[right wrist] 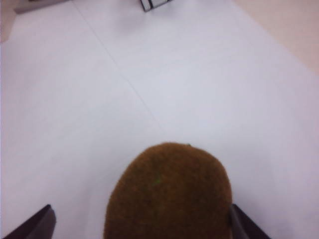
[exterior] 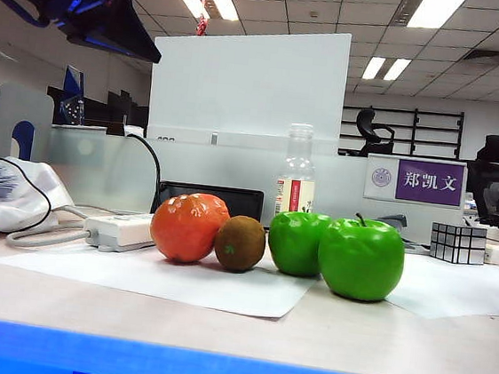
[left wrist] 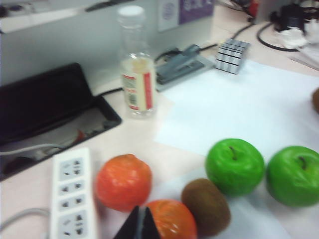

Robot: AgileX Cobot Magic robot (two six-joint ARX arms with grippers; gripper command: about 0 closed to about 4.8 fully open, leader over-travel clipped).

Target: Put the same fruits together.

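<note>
Right gripper (right wrist: 139,224) fingers apart, straddling lone kiwi (right wrist: 168,194) on white paper, far right of worktop. Left gripper (left wrist: 140,226) fingers together above near tangerine (left wrist: 172,219); right arm nearer kiwi.

Two green apples (left wrist: 235,166) (left wrist: 294,175) counted. Two tangerines (left wrist: 123,182) (left wrist: 172,219) counted. Two kiwis counted: one beside apples (left wrist: 206,206), one between right gripper (right wrist: 142,221) fingers (right wrist: 167,194). One clear bottle (left wrist: 136,64), one mirror cube (left wrist: 233,56), one power strip (left wrist: 72,194), one stapler (left wrist: 182,62) counted.
</note>
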